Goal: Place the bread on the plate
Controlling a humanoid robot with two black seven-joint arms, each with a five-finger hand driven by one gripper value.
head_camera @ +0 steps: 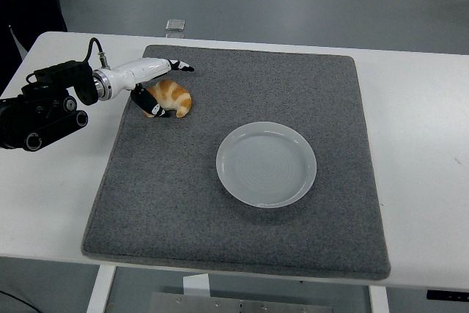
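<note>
The robot's left hand (163,87) reaches in from the left edge of the white table (418,152) and brackets a croissant (173,97) lying near the far left corner of a grey felt mat (242,254). The upper fingers (179,68) extend over the pastry's far side while the thumb presses at its near left end; the hand is open around the bread (touching at the thumb, it appears) but not yet closed on it, and the croissant sits flat on the mat. The empty pale plate (266,164) waits well apart, nearer the middle of the mat and to the right. The step in hand looks to be the grasp itself. The next move calls for the fingers to close on the croissant gently enough not to crush it, then a lift clear of the mat and a carry rightward and toward the near edge, over the plate. The right arm is out of view.
</note>
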